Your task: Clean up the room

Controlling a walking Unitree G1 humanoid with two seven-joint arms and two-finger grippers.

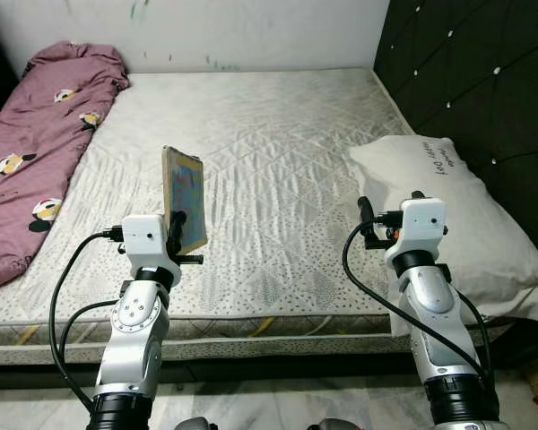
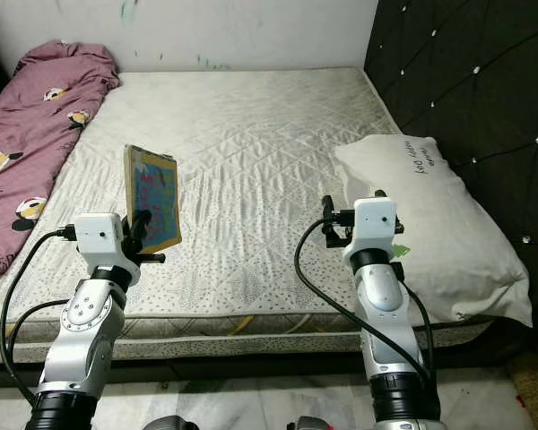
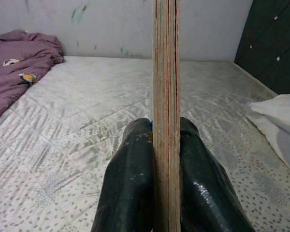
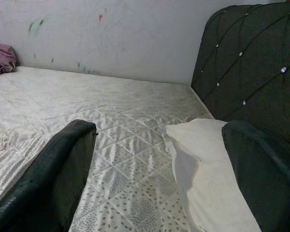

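A thin, colourful-covered book [image 1: 184,199] stands upright, clamped in the left gripper [image 3: 154,159] above the bed [image 1: 278,161], while the right gripper [image 4: 159,169] gapes wide.

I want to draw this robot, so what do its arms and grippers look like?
Draw two silver metal arms with rounded joints and black collars lower down. Each wrist ends in a boxy white block. The left gripper and the right gripper each have two long, glossy black fingers with rounded tips. Thick black cables loop from the white blocks down beside each arm.
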